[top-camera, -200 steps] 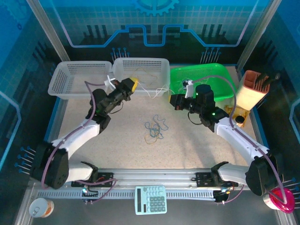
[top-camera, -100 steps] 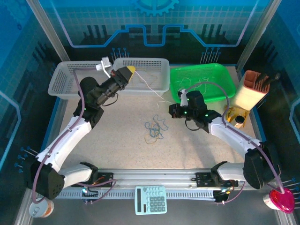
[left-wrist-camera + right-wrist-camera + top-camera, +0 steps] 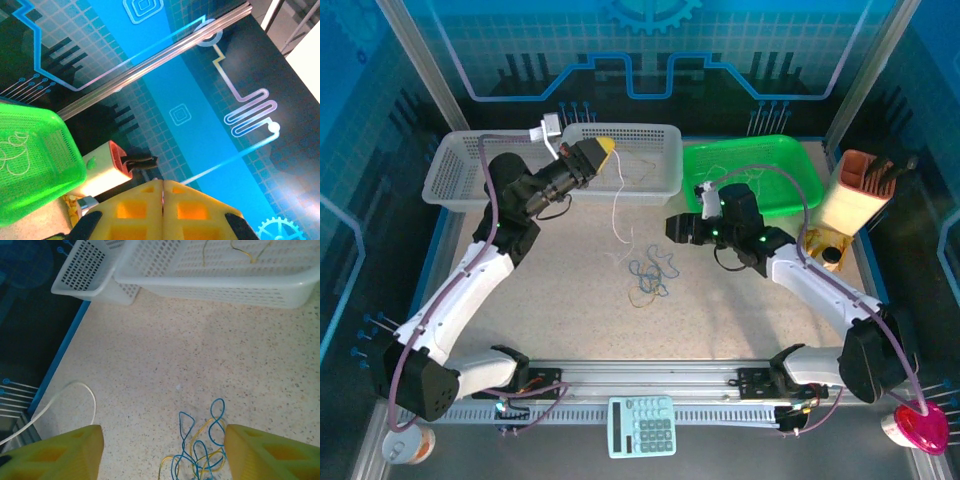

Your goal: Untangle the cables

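**Left holds white strand high, right open over the knot**

Reference: centre white basket (image 3: pixel 655 183).

- Left gripper (image 3: pixel 603 152): raised over the basket's near-left corner, pads flat together with no gap in the wrist view. The white cable (image 3: pixel 617 212) hangs from its tip, down past the basket's front wall to the table (image 3: pixel 560 280). I read it as pinched, though the strand is too thin to spot between the pads. The height looks deliberate: it strings the strand out straight, so any snag shows.
- Tangle (image 3: pixel 650 272): blue and yellow cables looped over each other, on the table in front of the basket and well clear of its wall. The white cable's lower end lands just beside it; I can't tell whether they touch.
- Right gripper (image 3: pixel 162 437): well above the table, in front of the basket's right end, fingers spread wide with nothing held. Its wrist view frames the tangle between them. This looks staged to pin the knot or pick a loop.
- Risk: if the white tail is caught, lifting further drags the whole knot.
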Tool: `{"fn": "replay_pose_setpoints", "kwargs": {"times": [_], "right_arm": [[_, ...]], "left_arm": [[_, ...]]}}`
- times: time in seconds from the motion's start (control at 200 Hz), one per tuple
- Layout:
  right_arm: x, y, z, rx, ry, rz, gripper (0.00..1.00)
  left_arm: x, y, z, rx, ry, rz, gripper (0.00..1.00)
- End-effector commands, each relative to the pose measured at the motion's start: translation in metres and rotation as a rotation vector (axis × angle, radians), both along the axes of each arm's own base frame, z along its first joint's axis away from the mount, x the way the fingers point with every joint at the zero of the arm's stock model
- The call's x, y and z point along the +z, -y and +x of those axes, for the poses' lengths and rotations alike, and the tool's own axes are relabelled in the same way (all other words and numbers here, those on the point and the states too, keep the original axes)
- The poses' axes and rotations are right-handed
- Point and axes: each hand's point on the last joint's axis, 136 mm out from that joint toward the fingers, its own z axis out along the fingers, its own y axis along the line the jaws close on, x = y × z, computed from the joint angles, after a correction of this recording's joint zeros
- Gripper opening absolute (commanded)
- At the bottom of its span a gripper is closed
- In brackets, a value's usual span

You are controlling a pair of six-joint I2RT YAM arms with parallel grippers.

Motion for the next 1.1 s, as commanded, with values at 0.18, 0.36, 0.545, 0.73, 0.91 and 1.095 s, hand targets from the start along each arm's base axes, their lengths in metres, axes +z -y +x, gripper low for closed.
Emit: {"fn": "replay_pose_setpoints", "kwargs": {"times": [0.18,0.36,0.545,0.73,0.91,1.095], "right_arm": [[0.063,-0.022,-0.013,0.133,0.151,0.086,0.74],[0.065,-0.040,-0.028,0.252,0.234,0.080,0.78],[0.060,-0.044,-0.037,0.313,0.279,0.110,0.80],[0.075,-0.055,-0.048,0.381,0.324,0.162,0.81],[0.092,-0.067,-0.041,0.379,0.352,0.166,0.84],[0.119,-0.090,-0.027,0.389,0.380,0.226,0.85]], "left_arm": [[0.010,0.004,-0.013,-0.047,0.037,0.055,0.00],[0.013,0.004,-0.013,-0.046,0.041,0.055,0.00],[0.017,0.006,-0.013,-0.055,0.044,0.049,0.00],[0.018,0.006,-0.012,-0.055,0.045,0.046,0.00],[0.013,0.008,-0.010,-0.058,0.035,0.048,0.00],[0.008,0.011,-0.008,-0.057,0.028,0.048,0.00]]}}
